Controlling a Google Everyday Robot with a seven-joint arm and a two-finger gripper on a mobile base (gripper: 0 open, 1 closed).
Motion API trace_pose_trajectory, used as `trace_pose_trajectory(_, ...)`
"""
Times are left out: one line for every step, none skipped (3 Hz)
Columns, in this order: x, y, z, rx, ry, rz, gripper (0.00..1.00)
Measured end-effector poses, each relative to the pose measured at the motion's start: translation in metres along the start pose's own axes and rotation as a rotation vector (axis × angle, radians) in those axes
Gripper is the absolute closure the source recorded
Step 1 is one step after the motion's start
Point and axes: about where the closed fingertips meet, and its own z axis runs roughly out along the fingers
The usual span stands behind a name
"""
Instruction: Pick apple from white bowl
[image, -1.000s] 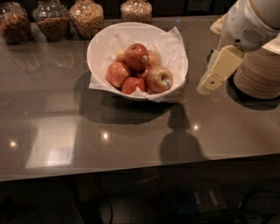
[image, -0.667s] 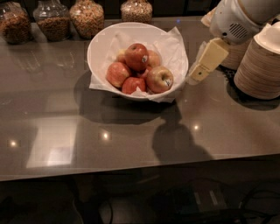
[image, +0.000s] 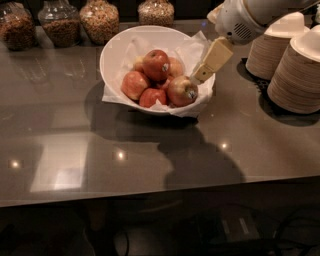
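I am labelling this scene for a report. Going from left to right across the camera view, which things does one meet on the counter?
Leftmost jar → next jar → white bowl, holding the deep-red apple → gripper, over the bowl's right rim → stacks of beige paper bowls.

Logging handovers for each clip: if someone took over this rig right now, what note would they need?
End effector: over the right rim of the large glossy white bowl, apart from the target.
Round deep-red apple with a pale sticker: topmost in the bowl, untouched.
Done: approach.
Left: reach that apple, grasp it, lift it out.
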Motion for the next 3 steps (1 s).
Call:
trace_pose_trajectory(-0.007,-0.009,0.029,-0.034,-0.024,-0.006,0.12)
trace_pose_trajectory(-0.018,-0.014,0.059,-0.082,-0.033,-0.013,0.22)
trace_pose_trajectory(-0.027,-0.010,0.082,-0.137,-0.038,-0.012,0.23)
